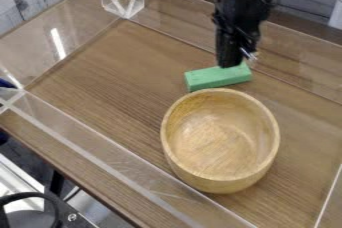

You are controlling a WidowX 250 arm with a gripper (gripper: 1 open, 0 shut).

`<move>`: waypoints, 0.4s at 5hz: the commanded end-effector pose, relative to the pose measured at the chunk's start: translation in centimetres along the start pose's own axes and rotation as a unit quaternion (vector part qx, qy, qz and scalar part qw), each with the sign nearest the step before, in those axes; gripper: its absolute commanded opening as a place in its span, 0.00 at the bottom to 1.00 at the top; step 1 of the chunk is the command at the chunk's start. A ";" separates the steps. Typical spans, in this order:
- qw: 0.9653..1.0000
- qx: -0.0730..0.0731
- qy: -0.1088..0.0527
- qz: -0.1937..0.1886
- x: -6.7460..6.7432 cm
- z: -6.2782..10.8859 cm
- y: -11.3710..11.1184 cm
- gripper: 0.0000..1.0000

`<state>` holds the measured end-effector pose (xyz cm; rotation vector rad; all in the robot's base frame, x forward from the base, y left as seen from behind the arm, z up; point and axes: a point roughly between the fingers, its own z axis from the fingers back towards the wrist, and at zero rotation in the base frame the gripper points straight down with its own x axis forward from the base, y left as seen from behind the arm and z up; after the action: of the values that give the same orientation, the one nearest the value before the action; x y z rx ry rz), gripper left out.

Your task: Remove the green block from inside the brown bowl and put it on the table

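While its black fingers point straight down with the jaws pressed together on nothing, the gripper (238, 56) hangs just above the right end of the green block (217, 77) — whether the tips touch the block cannot be told. The hand is a dark, boxy piece of metal and plastic on a black arm that rises out of the top of the view.

Under it, the green block lies flat on the table (120, 77), outside the bowl and just beside its far rim. It is a small elongated bar of solid matte green with clean rectangular edges, its long side running roughly across the view.

Nearer the camera sits the brown bowl (221, 138) — round, light tan wood with a thick rim and swirling grain on its inner face. Nothing lies inside it.

Streaky brown wood grain runs across the tabletop, smooth and faintly glossy. Clear acrylic walls (60, 42) edge it, catching pale reflections, and a small transparent bracket (122, 0) stands at the far left corner.
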<state>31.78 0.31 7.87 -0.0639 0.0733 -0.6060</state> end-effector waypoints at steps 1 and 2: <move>0.999 0.020 -0.032 0.035 0.3 2.2 1.9 0.00; 0.998 0.020 -0.037 0.049 0.9 2.1 2.2 1.00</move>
<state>32.70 1.62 7.85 -0.0642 0.0632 -0.5051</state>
